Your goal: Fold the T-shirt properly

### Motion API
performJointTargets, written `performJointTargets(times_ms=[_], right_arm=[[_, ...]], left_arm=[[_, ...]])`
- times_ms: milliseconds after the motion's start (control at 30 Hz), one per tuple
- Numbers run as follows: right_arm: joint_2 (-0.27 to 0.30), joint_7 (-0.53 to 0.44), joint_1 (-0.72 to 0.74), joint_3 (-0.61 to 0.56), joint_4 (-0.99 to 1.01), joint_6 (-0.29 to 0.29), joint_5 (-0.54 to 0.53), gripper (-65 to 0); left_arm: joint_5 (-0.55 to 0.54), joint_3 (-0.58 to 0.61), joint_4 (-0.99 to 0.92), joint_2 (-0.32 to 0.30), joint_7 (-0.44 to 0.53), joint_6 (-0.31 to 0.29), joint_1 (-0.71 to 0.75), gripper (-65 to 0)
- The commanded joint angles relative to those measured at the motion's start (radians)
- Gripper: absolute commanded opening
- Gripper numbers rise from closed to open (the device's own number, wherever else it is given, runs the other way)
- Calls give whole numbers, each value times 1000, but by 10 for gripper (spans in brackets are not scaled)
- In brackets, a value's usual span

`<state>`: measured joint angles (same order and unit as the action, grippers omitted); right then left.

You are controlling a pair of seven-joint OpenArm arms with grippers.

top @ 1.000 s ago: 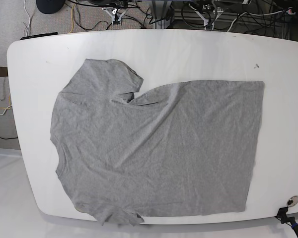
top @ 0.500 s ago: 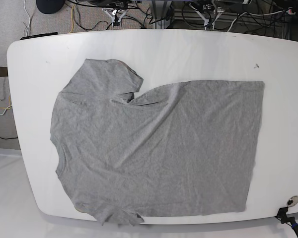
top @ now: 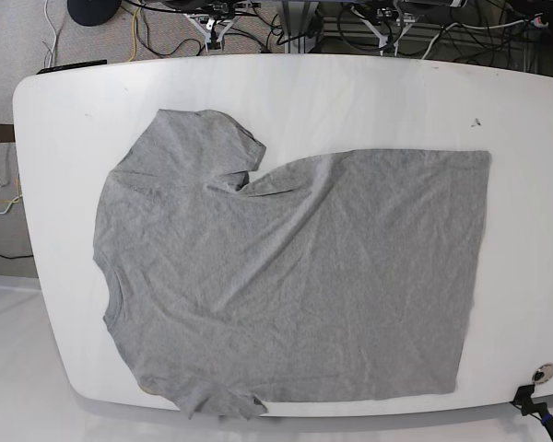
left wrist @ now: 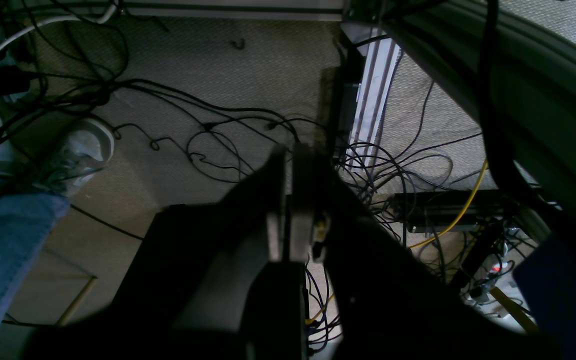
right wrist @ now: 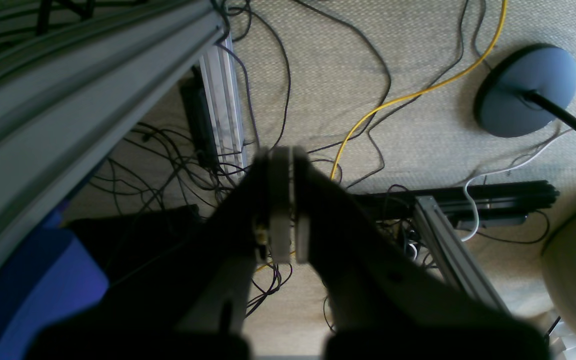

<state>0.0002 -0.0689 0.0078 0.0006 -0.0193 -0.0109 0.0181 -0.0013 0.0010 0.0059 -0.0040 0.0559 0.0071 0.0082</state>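
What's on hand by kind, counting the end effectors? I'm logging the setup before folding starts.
T-shirt: 1
Table: 1
End effectors: 2, the left end effector and the right end effector, both shut, over the floor
Total: 4

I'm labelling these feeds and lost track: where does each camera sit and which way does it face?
Base: overhead, looking down on the T-shirt spread on the white table; both grippers show at the top edge.
Left wrist: on the left arm, facing the cabled floor; left hand shut and empty.
Right wrist: likewise; right hand shut and empty.
Shared: both wrist views show the carpet and a yellow cable, never the shirt.
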Motion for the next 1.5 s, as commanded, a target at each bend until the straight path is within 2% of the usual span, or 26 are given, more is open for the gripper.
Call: performJointTargets(times_ms=[0,1267,1467], right_arm=[[4,-9,-4,0,0,-1,-4,-648],[-11,18,-14,-10,-13,-5,16,-650],[7,21,-43,-15,-12,1,10,-650]], left_arm=[[-1,1,6,-3,2,-1,4,-650],[-3,10,22,-4,18,7,62,-650],[-13,13,44,-10,27,10,93,-650]])
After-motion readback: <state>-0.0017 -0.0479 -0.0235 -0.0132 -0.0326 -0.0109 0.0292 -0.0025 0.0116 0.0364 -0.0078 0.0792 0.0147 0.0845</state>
